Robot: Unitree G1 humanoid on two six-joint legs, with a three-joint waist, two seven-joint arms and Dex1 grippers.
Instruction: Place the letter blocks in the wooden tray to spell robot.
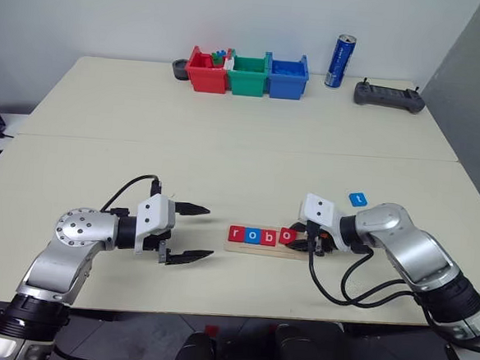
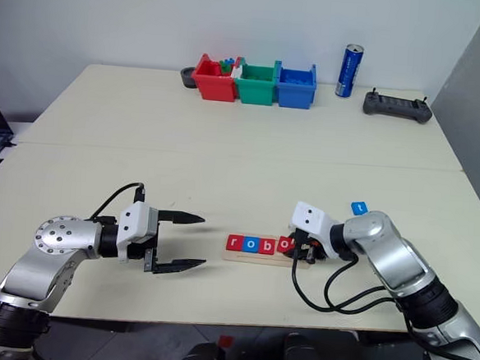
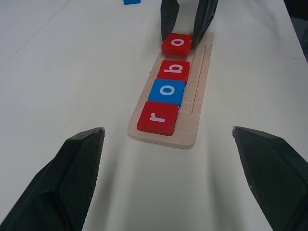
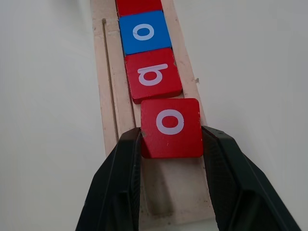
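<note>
Right wrist view: red "o" tile (image 4: pixel 171 127) pinched between the two black fingers (image 4: pixel 122 187) of the right gripper (image 4: pixel 171 144), over the fourth slot of the wooden tray (image 4: pixel 108 96), just behind the red "b" tile (image 4: pixel 153 74), with a thin gap between them. Appears tilted and not yet seated; hard to tell whether its underside touches the wood. Further along the tray, blue "o" tile (image 4: pixel 144 32) and red "r" tile (image 3: pixel 158 118), both lying flat. Blue "t" tile (image 1: pixel 357 200) on the table (image 1: pixel 226 146) beyond the right arm, near the tray but apart from it. Left gripper (image 1: pixel 188 232) spread wide, holding nothing, hovering off the tray's "r" end.

Possible trouble from here:
- Letting go while tilted: could land askew, or lean on the "b".
- Pushing forward to close the gap: may shove the row toward the "r" end, or slide the whole tray, since nothing steadies it.
- Fingers straddling the tray edges: withdrawing at an angle could snag the wood and drag it.
- Seating too far back: short room left for the "t".
</note>
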